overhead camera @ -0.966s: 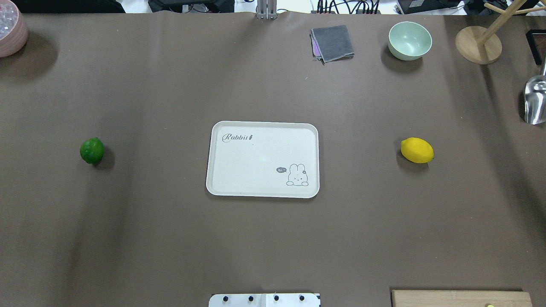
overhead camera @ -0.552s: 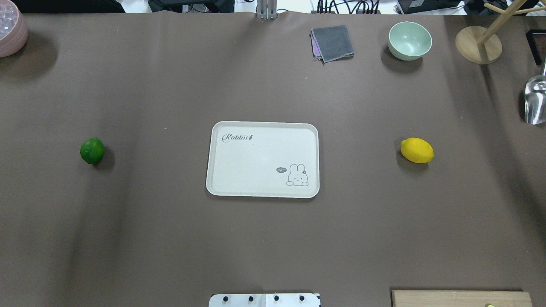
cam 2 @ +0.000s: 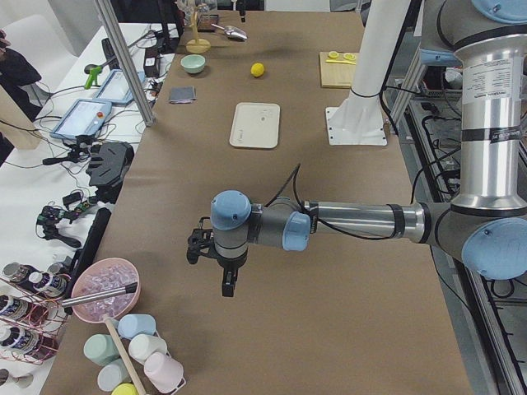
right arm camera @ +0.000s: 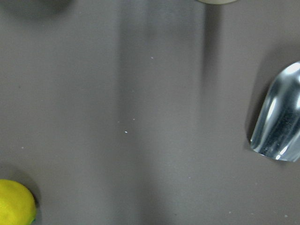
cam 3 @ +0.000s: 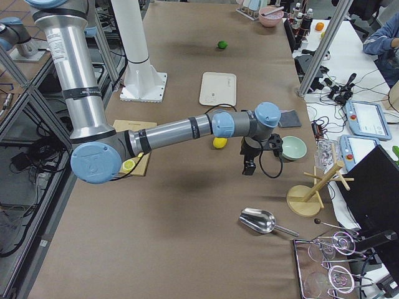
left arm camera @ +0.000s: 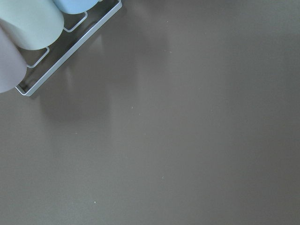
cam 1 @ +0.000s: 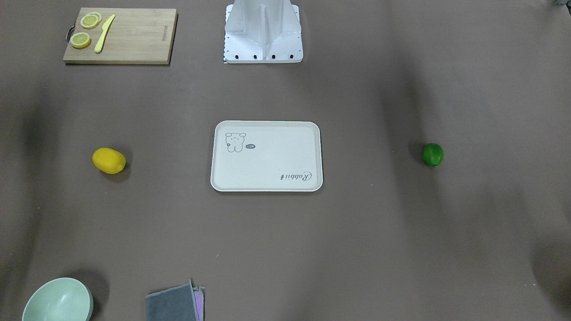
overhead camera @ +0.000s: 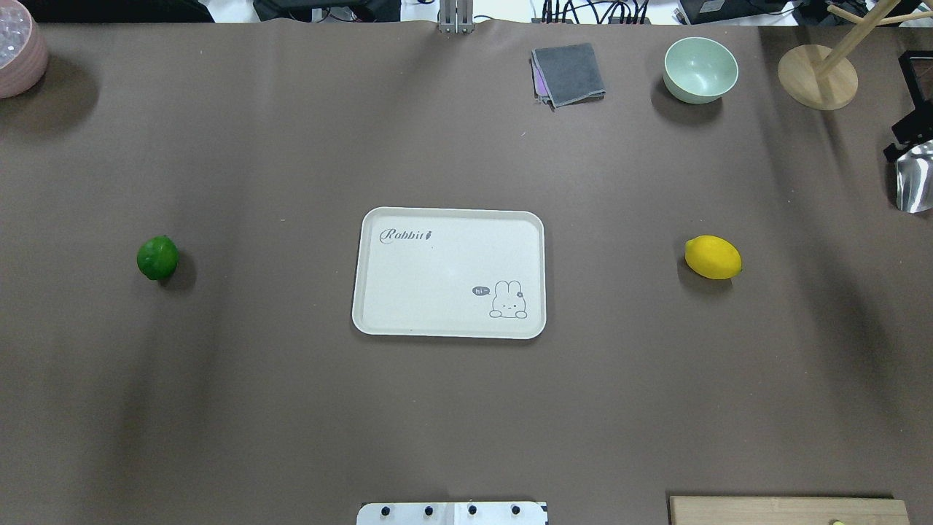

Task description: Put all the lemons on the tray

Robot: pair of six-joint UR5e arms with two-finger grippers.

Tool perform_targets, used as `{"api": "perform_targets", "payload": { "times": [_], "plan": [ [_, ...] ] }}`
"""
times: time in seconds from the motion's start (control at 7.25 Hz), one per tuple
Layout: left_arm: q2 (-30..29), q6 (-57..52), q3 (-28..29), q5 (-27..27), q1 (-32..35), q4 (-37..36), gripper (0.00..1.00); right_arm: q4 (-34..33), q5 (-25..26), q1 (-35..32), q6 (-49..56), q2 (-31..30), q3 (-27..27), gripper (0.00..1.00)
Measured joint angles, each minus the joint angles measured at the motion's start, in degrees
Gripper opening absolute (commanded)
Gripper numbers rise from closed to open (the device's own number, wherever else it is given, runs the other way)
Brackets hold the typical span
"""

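Yellow lemon (overhead camera: pixel 713 257) and green lemon (overhead camera: pixel 157 257) both lie on the bench (overhead camera: pixel 466 423), one on either side of the tray (overhead camera: pixel 437 277), well apart from it. Right tool (cam 3: pixel 248 167) hangs over bare bench near yellow lemon, between it and the metal scoop (cam 3: pixel 259 220). Left tool (cam 2: pixel 227 284) hangs near the bench's left end, seemingly well apart from green lemon. Jaw width on both: cannot tell.
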State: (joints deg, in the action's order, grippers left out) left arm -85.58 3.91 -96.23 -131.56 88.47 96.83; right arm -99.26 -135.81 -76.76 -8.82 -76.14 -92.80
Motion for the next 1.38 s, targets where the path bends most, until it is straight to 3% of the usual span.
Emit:
{"api": "perform_targets", "payload": {
  "times": [0.41,0.83,1.1,1.38],
  "plan": [
    [-7.6,9.0,-0.3,-0.8,-6.0,1.0,0.98,3.4,-2.1,9.1,1.8,5.2,0.2,1.00],
    [-15.9,22.6,0.0,-1.1,-17.5,2.2,0.98,7.4,-2.3,15.4,18.7,6.1,0.5,0.99],
    [-18.3,28.5,1.4,-0.4,-25.1,3.0,0.98,7.6,-2.4,18.0,24.9,6.0,0.9,0.99],
    [-18.8,30.4,6.3,-0.5,-27.9,8.1,0.98,7.7,-2.4,20.2,26.0,5.8,2.1,0.99]
  ]
}}
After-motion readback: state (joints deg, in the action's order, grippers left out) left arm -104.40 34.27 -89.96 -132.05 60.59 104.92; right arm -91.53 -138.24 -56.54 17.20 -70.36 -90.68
